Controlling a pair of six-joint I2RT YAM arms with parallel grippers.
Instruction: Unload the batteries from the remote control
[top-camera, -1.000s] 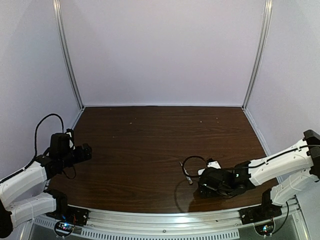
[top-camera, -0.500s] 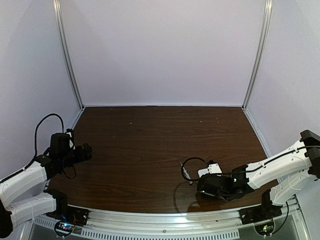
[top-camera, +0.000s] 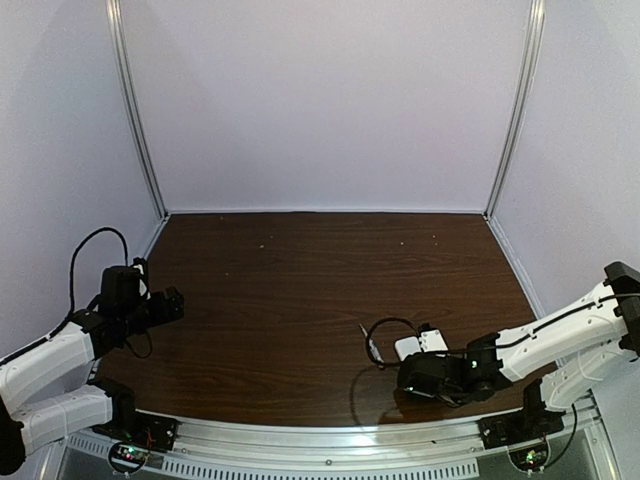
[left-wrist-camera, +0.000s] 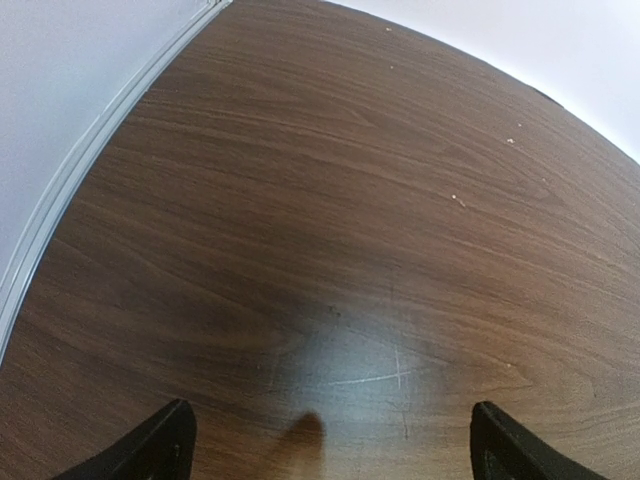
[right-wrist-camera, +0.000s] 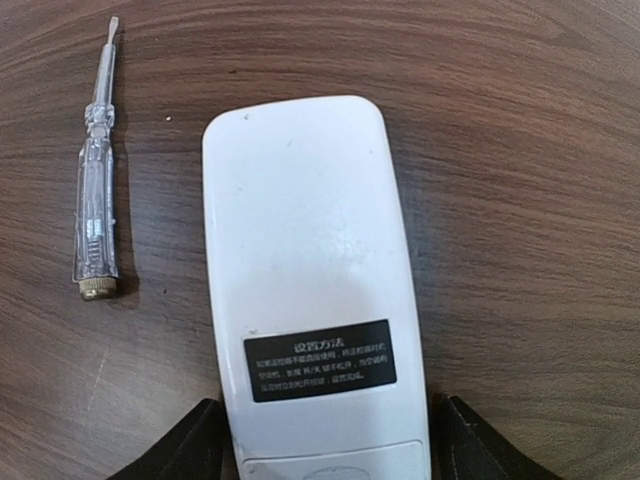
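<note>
Right wrist view gives me what the top view can't: the remote control (right-wrist-camera: 310, 270) lies frame centre with its black label up. The right gripper (right-wrist-camera: 330, 428) straddles its near end, and I can't tell if it's clamped. A clear screwdriver (right-wrist-camera: 95, 200) lies apart at left. In the top view that gripper covers most of the remote, at lower right. The left gripper (left-wrist-camera: 330, 440) is spread wide over bare table (left-wrist-camera: 350, 200).

The white flat rectangular plastic remote control (right-wrist-camera: 308, 250) lies flat on the dark wooden tabletop (right-wrist-camera: 540, 150), front right, back face up. It carries a black label (right-wrist-camera: 320, 360) with white print. The seam below the label is probably its closed battery cover.
</note>
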